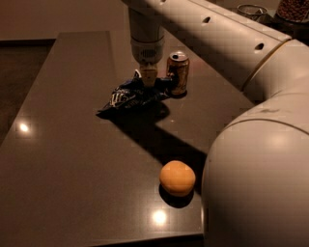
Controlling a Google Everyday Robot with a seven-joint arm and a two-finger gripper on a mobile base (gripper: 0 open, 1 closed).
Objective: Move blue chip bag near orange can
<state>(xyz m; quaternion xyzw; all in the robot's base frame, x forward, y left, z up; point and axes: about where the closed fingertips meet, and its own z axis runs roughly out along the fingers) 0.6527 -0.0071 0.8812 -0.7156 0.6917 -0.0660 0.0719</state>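
Blue chip bag [129, 96] lies crumpled on the dark table [63, 154], left of the middle and toward the far side. Its left end is flat on the surface and its right end is bunched up under the gripper. The gripper [148, 79] comes straight down onto the bag's upper right edge and is opening there (dim light and the bag's folds hide its tips). Just right of the gripper stands the orange can [177, 73], upright, its silver top showing. The bag's right end reaches just beside the can's base; whether they touch I cannot tell. Nearer the front edge, well apart from both, a round orange fruit [177, 178] sits on the table at the edge of the arm's shadow. The white arm [241, 53] runs from the gripper up and across, filling the right side. In the top right corner a clear glass [251, 10] shows behind the arm.
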